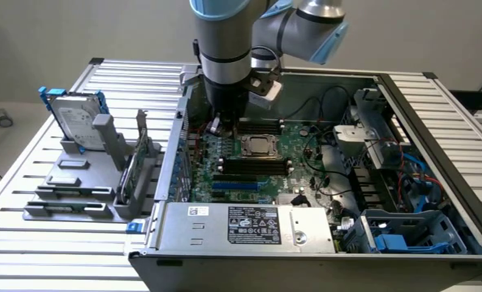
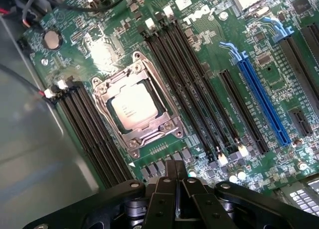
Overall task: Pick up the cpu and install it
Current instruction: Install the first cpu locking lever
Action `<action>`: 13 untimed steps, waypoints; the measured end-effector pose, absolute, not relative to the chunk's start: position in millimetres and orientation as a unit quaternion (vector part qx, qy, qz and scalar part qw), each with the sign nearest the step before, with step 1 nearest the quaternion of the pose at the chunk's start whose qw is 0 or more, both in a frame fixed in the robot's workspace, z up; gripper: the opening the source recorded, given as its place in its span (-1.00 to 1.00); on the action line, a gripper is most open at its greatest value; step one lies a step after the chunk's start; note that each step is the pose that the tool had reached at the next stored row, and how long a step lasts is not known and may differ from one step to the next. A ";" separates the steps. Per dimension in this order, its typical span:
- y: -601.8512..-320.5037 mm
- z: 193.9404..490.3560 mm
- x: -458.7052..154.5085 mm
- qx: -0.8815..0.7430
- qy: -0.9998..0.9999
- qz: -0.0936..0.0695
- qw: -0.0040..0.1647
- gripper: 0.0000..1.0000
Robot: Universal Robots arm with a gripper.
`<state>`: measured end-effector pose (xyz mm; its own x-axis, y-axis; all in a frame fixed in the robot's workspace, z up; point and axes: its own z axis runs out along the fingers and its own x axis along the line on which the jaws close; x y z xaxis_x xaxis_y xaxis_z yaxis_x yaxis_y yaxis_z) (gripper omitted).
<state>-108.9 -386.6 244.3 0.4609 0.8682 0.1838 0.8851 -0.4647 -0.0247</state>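
Cpu seated flat inside the metal socket frame on the green motherboard, silver top up, between banks of black memory slots, also seen mid-board in the exterior view. Hand pressed fully together, holding nothing, poised just above the board near the socket, apart from the chip; in the exterior view, down inside the open computer case just left of the socket. Hard drive in a blue frame upright in a grey rack, well left of the case on the slatted surface.
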 end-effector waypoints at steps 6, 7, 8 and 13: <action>-386.4 247.1 -108.9 -0.824 -0.558 -0.069 0.062 -0.79; -386.0 247.2 -108.9 -0.820 -0.565 -0.069 0.062 -0.79; -385.6 247.3 -109.0 -0.817 -0.570 -0.068 0.062 -0.79; -381.9 247.2 -109.7 -0.808 -0.584 -0.057 0.049 -0.79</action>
